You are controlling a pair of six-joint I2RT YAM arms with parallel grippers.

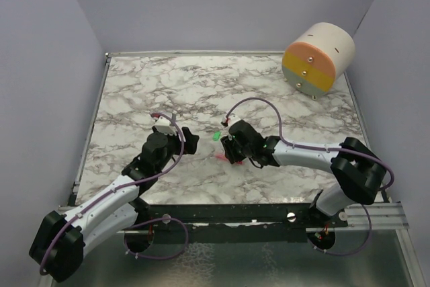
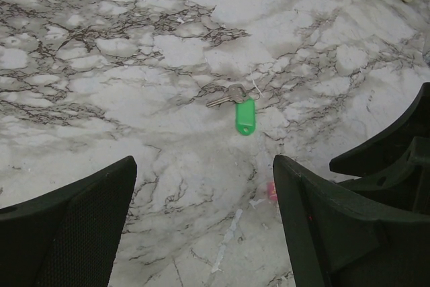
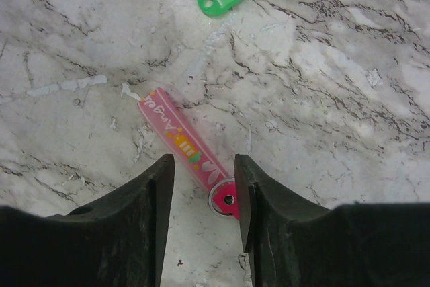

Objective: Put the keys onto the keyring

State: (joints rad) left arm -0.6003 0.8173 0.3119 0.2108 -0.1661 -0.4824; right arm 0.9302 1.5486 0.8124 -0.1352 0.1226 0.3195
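The step in hand is the pick-up of the pink-red keyring [image 3: 180,140]. The right gripper [image 3: 204,196] stands over its round end with the jaws apart, one finger on each side, not yet pinching. Next it must close on this thin, flat piece without pushing it away. The left gripper [image 2: 201,220] hovers spread wide and empty near the green key [image 2: 245,117] on the marble table [image 2: 101,65]. The pink label carries small writing, perhaps "Angel".

Short green key [image 2: 245,117] and longer pink keyring [image 3: 183,144], seemingly flat, apart
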